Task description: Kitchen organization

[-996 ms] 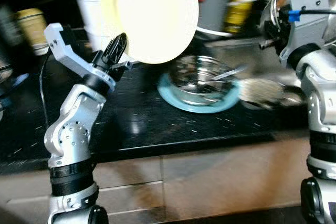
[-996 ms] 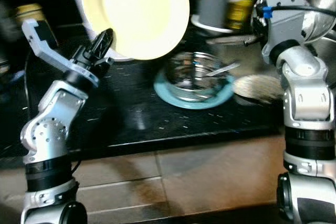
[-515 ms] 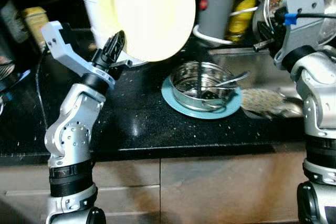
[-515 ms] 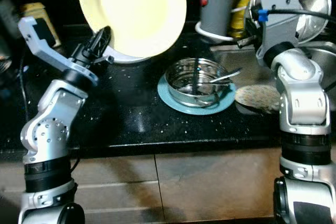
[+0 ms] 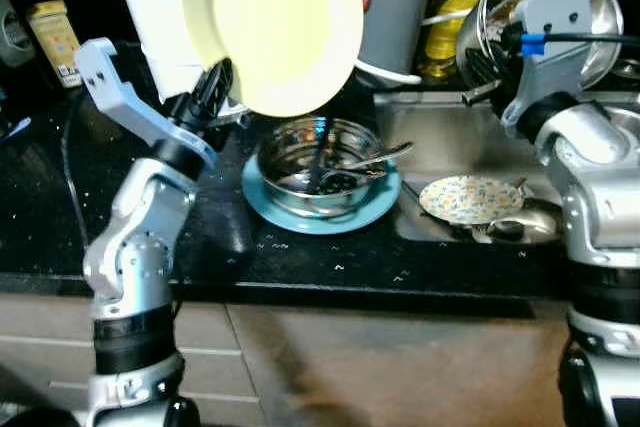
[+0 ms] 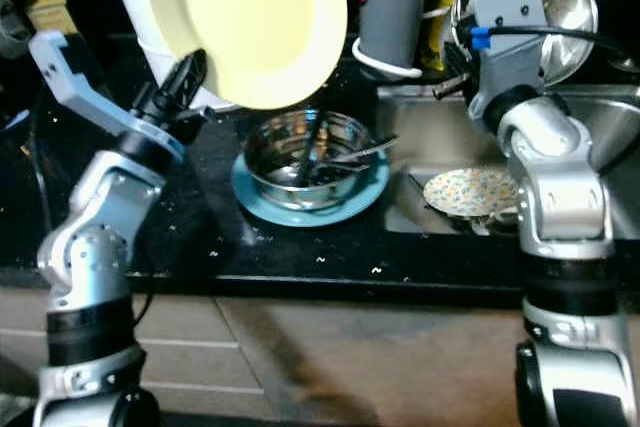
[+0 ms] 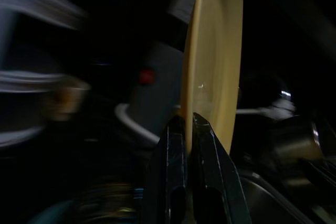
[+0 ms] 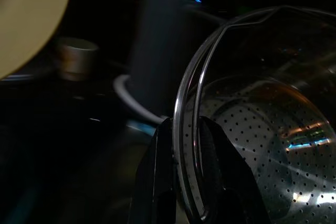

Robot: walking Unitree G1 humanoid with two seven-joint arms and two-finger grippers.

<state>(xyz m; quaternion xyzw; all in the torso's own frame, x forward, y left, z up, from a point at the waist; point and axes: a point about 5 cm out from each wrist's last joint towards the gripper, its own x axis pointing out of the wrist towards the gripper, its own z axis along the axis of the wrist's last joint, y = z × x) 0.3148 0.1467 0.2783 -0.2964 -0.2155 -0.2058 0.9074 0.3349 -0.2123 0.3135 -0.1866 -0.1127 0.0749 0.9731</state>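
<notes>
Gripping a pale yellow plate (image 5: 272,22) by its lower rim, the left gripper (image 5: 212,90) holds it tilted high at eleven o'clock, fingers (image 7: 176,145) pinched tight on the edge. Right gripper (image 8: 186,145) clamps a steel colander (image 5: 535,7) up at two o'clock, over the sink (image 5: 440,142). Dead centre on the black counter (image 5: 60,217), a steel bowl (image 5: 320,167) with cutlery sits on a blue plate (image 5: 270,209); a patterned plate (image 5: 470,199) lies in the sink at three o'clock.

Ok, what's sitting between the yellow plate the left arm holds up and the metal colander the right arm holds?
In the left eye view, a grey kettle stands on the counter between the yellow plate and the colander.
</notes>
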